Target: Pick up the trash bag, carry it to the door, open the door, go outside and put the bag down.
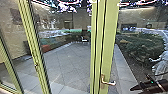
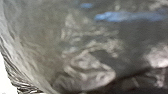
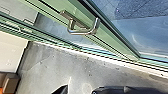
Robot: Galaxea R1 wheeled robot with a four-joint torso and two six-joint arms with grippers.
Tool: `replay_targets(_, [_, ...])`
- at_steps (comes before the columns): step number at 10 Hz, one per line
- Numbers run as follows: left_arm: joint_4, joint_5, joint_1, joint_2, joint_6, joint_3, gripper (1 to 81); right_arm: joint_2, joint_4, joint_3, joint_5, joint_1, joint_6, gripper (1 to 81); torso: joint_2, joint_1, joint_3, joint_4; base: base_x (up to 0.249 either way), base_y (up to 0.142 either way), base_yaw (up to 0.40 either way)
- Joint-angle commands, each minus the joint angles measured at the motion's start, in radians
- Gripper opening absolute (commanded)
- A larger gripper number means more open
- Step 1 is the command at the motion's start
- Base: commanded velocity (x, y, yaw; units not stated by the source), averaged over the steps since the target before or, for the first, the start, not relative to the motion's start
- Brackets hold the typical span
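Evidently, handle: fixed on the door; seen to the left of the right gripper and slightly higher in the head view; not touched.
Handle axis: lever set roughly level, across the upright door edge, with its free end turned toward the right gripper's side.
Nearer arm: the right, by judgement.
Right gripper: jaws spread apart, nothing seen between them; an approach leftward and ahead is judged to be needed, with the lever met across its length.
Bag: found close in front of the left wrist camera, its film creased; judged to be carried on that side.
Left gripper: state of the jaws cannot be told; a grip on the bag is presumed, not verified.
Door latch: engagement cannot be confirmed.
Paving: seen through the glass, beyond the door.
Hazard: the lever's end could be struck if the approach is made too low.
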Motion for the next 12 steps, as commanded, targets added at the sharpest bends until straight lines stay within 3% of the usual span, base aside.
replay_targets(1, [0.004, 0.079, -0.049, 0.009, 0.008, -0.018, 1.0, 0.065, 0.024, -0.07, -0.019, 0.125, 0.037, 81.1, 0.0, 0.0, 0.0, 0.0, 0.0, 0.0, 0.0])
replay_targets(12, [0.002, 0.078, -0.051, 0.011, 0.002, -0.018, 1.0, 0.331, 0.023, -0.34, -0.02, 0.164, 0.157, 81.1, 0.0, 0.001, -0.001, 0.0, 0.0, 0.0, 0.0])
